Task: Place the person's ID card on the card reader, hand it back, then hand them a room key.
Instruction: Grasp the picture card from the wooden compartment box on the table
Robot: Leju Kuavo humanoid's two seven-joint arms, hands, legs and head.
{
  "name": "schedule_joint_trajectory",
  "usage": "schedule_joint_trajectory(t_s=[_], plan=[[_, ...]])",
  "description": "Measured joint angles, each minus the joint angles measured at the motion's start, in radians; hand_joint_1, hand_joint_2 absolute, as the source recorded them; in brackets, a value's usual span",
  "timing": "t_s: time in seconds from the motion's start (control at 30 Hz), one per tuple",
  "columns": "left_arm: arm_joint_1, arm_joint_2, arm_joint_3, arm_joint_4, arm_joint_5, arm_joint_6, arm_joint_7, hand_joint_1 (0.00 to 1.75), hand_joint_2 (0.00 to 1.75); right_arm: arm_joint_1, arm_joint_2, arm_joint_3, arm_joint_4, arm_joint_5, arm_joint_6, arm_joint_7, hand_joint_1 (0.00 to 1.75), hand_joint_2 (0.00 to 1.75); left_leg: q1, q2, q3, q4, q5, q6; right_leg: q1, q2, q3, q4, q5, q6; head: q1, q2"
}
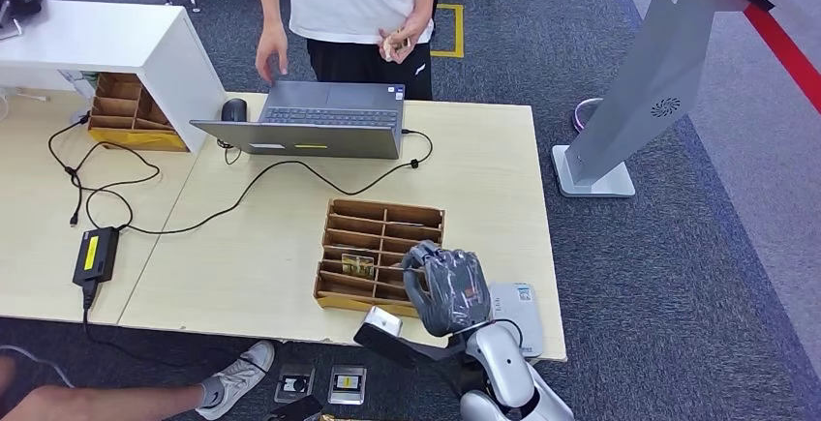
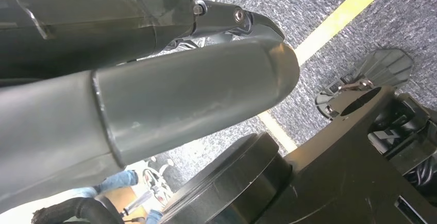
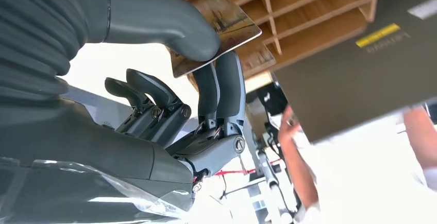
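We see our right hand [image 1: 447, 287] poised over the wooden organiser [image 1: 380, 255], which sits toward the near edge of the light wooden table [image 1: 290, 237], right of its middle. In the right wrist view the thumb presses a card [image 3: 219, 31] against two straight fingers [image 3: 221, 87] — a pinch — while the other fingers are curled in below, touching nothing. The card looks patterned and brownish; we judge it to be a room key drawn from the organiser's slots, since it is held just in front of those compartments, though we cannot read its face. A pinch at one edge leaves most of the card free, which would suit handing it across.

The card reader [image 1: 516, 313] — a pale flat unit — lies at the table's near right corner, just beside our wrist, with nothing on it that we can make out. The person [image 1: 353, 15] stands behind the far edge, holding something small and pale in one hand [image 1: 399, 45]; whether that is the ID card we cannot tell.

Our left hand [image 2: 139, 80] hangs beside our body above the carpet; its thick thumb crosses the picture, and how far its fingers are parted we cannot tell.

Counted: one card in hand, at least one more card [image 1: 357, 265] standing in the organiser, one reader, one laptop [image 1: 315, 121] at the far edge, one mouse [image 1: 233, 109], and a second organiser [image 1: 131, 111] at the far left.
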Motion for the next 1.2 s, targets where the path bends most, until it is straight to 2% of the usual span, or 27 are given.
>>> schedule_joint_trajectory(t_s=[0.67, 0.9, 1.2], plan=[[0.028, 0.001, 0.008, 0.0, 0.012, 0.009, -0.02, 0.0, 0.0, 0.019, -0.059, -0.049, -0.278, 0.013, -0.013, 0.004, 1.75, 1.75, 0.0, 0.001, 0.0, 0.0, 0.0, 0.0, 0.0, 0.001, 0.0, 0.0, 0.0, 0.0, 0.0, 0.0], [0.048, 0.002, 0.018, -0.001, 0.012, 0.018, -0.024, 0.0, 0.0, 0.015, -0.073, -0.073, -0.319, 0.023, -0.014, 0.009, 1.75, 1.75, 0.0, 0.001, 0.0, 0.0, 0.0, 0.0, 0.0, 0.001, 0.0, 0.0, 0.0, 0.0, 0.0, 0.0], [0.064, 0.005, 0.026, -0.009, 0.016, 0.021, -0.028, 0.0, 0.0, -0.077, -0.068, -0.085, -0.309, -0.018, -0.021, -0.043, 1.75, 1.75, 0.0, 0.001, 0.0, 0.0, 0.0, 0.0, 0.0, 0.001, 0.0, 0.0, 0.0, 0.0, 0.0, 0.0]])
